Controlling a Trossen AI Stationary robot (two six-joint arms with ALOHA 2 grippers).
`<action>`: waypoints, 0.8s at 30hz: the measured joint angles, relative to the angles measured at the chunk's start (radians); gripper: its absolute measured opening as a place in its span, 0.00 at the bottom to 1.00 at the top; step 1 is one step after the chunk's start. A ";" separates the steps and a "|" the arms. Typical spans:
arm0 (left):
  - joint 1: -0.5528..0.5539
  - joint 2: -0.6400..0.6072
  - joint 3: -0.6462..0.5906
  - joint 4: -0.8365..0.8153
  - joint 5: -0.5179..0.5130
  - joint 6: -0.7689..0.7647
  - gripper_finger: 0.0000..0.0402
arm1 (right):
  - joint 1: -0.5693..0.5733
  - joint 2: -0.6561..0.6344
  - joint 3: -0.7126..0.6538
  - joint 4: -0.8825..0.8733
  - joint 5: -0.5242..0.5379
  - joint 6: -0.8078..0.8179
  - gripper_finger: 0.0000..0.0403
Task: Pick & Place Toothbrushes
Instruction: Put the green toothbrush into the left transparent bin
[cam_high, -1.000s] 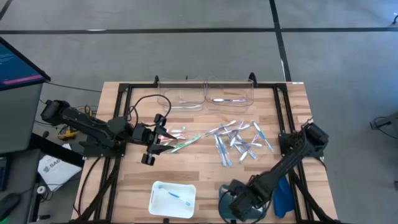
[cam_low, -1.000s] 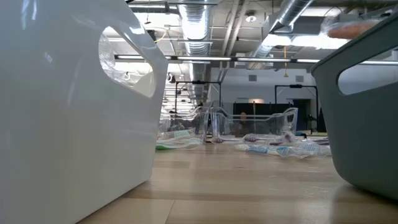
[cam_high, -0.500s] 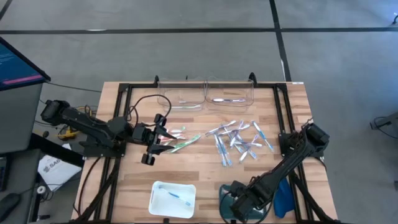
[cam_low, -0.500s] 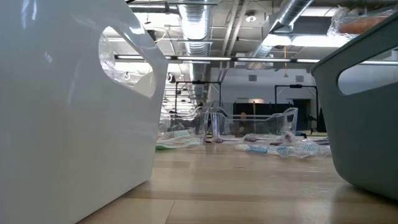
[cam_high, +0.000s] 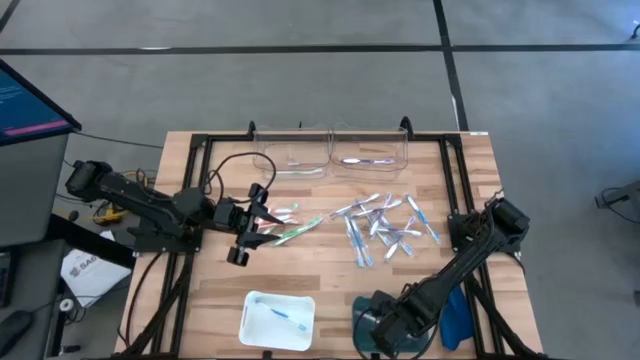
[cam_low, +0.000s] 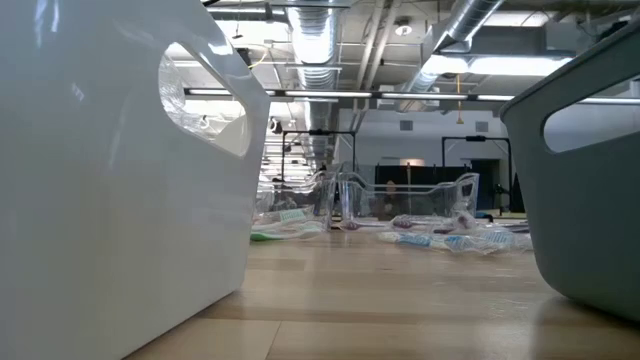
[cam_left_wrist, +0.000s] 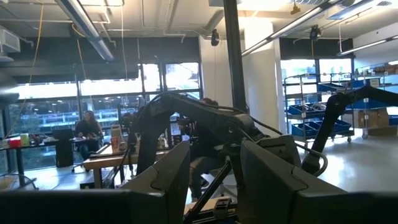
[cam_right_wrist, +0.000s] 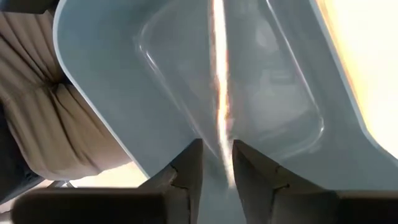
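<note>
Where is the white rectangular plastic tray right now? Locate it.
In the high view, the white rectangular plastic tray sits at the table's near edge, left of centre, beside the grey-blue bin where the right gripper hovers.

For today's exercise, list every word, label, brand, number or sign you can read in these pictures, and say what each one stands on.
None can be read.
Monitor beside the table: pink bar and lines of text, too small to read.
White packet on the floor: dark print, too blurred to read.
Toothbrushes: wrapper print, if any, too small to tell.
</note>
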 joint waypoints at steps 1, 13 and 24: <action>0.000 0.000 0.000 0.000 0.000 0.000 0.34 | 0.000 0.000 0.000 0.000 0.001 0.000 0.22; 0.000 0.000 0.000 -0.003 -0.005 -0.002 0.34 | -0.005 0.000 0.000 0.000 0.008 -0.036 0.35; 0.000 0.000 0.000 -0.004 -0.005 -0.002 0.34 | -0.049 -0.003 0.000 0.005 0.005 -0.181 0.32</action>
